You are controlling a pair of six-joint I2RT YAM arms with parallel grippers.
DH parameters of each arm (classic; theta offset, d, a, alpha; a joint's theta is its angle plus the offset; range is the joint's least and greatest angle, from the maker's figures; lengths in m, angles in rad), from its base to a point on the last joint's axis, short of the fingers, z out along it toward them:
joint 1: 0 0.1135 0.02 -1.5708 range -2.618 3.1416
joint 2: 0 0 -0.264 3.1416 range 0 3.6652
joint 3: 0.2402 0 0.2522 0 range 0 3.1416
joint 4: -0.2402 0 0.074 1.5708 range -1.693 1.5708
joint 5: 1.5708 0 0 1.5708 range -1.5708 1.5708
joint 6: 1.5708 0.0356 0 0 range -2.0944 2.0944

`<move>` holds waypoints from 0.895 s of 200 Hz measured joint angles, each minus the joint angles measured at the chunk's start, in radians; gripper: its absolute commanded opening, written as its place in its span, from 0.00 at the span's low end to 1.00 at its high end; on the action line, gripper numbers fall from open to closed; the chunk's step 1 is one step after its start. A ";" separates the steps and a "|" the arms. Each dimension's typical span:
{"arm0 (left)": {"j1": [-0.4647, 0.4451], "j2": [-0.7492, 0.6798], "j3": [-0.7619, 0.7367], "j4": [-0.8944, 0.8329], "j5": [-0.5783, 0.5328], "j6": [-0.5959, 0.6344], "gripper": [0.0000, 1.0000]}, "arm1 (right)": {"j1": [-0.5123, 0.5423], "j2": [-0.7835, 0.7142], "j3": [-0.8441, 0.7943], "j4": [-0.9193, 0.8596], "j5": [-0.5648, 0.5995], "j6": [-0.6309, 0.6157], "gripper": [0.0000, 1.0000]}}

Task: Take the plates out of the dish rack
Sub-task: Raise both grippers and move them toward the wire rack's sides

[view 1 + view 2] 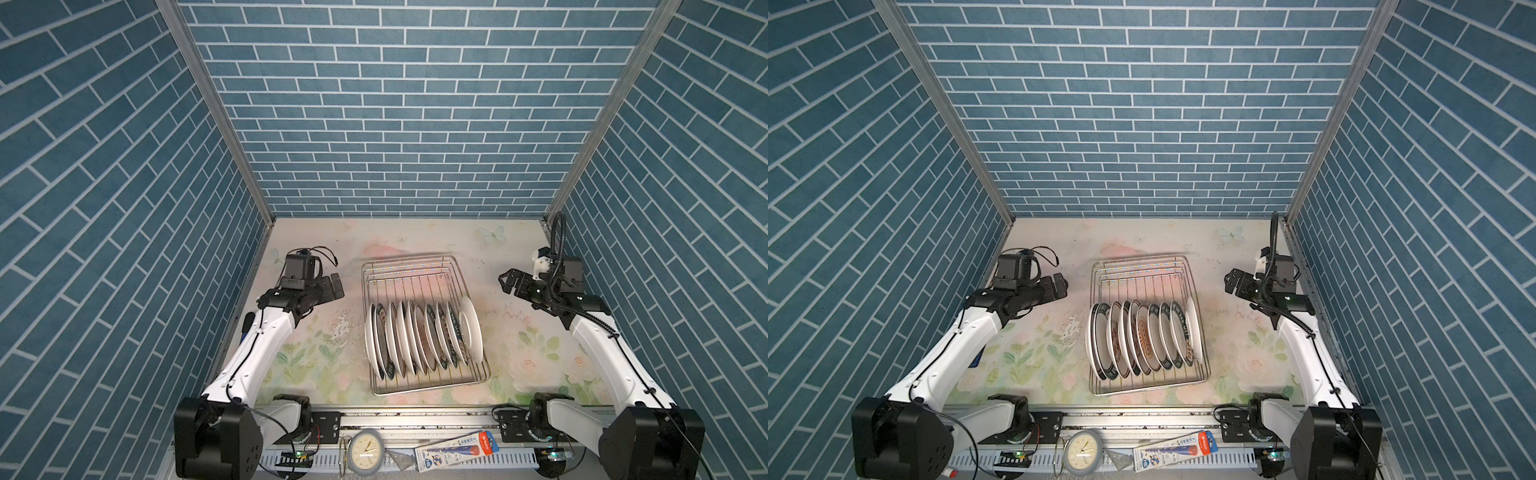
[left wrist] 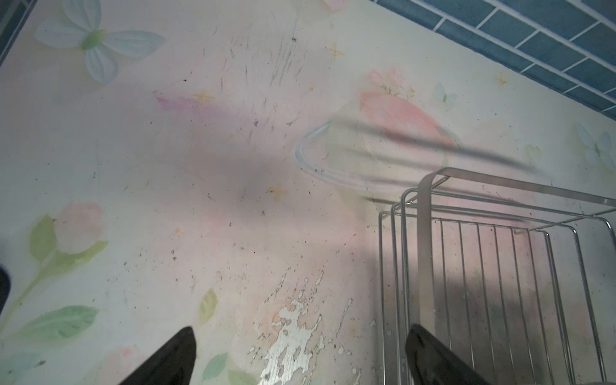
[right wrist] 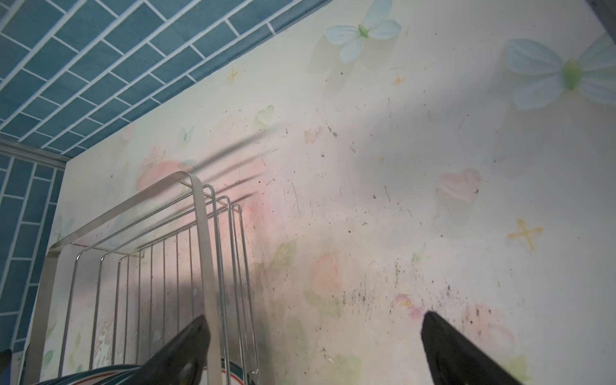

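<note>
The dish rack (image 1: pixel 409 270) (image 1: pixel 1138 270), a silver wire basket, stands mid-table. Several white plates (image 1: pixel 419 336) (image 1: pixel 1142 336), some with dark lettered rims, stand on edge in a row in its near half; the far half is bare wire. My left gripper (image 1: pixel 336 286) (image 1: pixel 1060 284) hovers left of the rack's far end, open and empty (image 2: pixel 300 328), with the rack's corner (image 2: pixel 423 233) beside one finger. My right gripper (image 1: pixel 508 283) (image 1: pixel 1232 282) hovers to the rack's right, open and empty (image 3: pixel 315 316). The rack's corner (image 3: pixel 203 233) and a plate rim (image 3: pixel 100 371) show there.
Blue brick-pattern walls (image 1: pixel 395 124) close in the back and both sides of the floral tabletop (image 1: pixel 519 332). On the front rail lie a small grey clock (image 1: pixel 365 456) and a flat packaged item (image 1: pixel 455 448). A worn, flaking patch (image 1: pixel 343 328) marks the table left of the rack.
</note>
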 measured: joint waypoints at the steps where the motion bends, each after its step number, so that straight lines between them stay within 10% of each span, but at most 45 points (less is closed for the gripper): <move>1: 0.000 0.000 0.002 -0.005 0.001 -0.002 0.99 | 0.003 0.002 0.004 -0.005 -0.001 0.000 0.99; 179: -0.110 0.335 0.191 -0.043 0.163 -0.099 0.95 | 0.042 0.174 0.245 -0.224 -0.005 -0.039 0.99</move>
